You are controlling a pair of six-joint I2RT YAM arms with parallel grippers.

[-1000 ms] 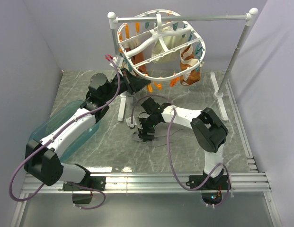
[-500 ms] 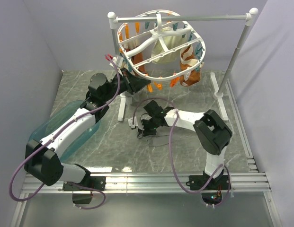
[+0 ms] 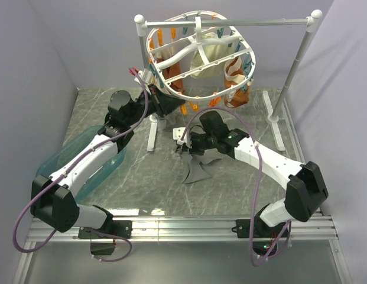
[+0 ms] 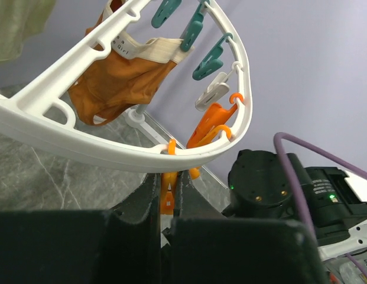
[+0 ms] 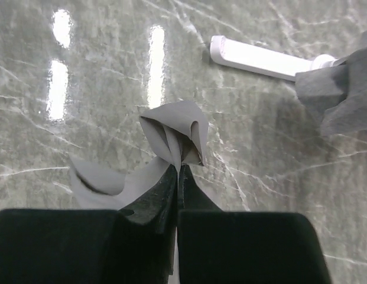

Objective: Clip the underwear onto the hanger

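The grey underwear (image 3: 198,167) hangs limp just above the marble floor, its bunched top edge (image 5: 178,135) pinched in my right gripper (image 5: 179,170), which is shut on it. In the top view the right gripper (image 3: 187,148) sits below the near rim of the hanger (image 3: 198,96). The hanger is a white oval frame with orange and teal pegs, hooked on the rail. My left gripper (image 4: 168,183) is shut on an orange peg (image 4: 166,200) dangling from the hanger's rim (image 4: 112,155). Seen from above, the left gripper (image 3: 165,105) is at the frame's near-left side.
A white rail stand (image 3: 230,22) carries the hanger; one of its feet (image 5: 260,57) lies close to the right gripper. A brown-orange garment (image 3: 237,89) and a cream cloth (image 3: 210,59) are clipped on the hanger. A teal translucent bin (image 3: 83,155) sits under the left arm.
The right gripper shut on the underwear and raised it off the floor, its arm stretching out. The left gripper stayed on the peg; the hanger shifted slightly.
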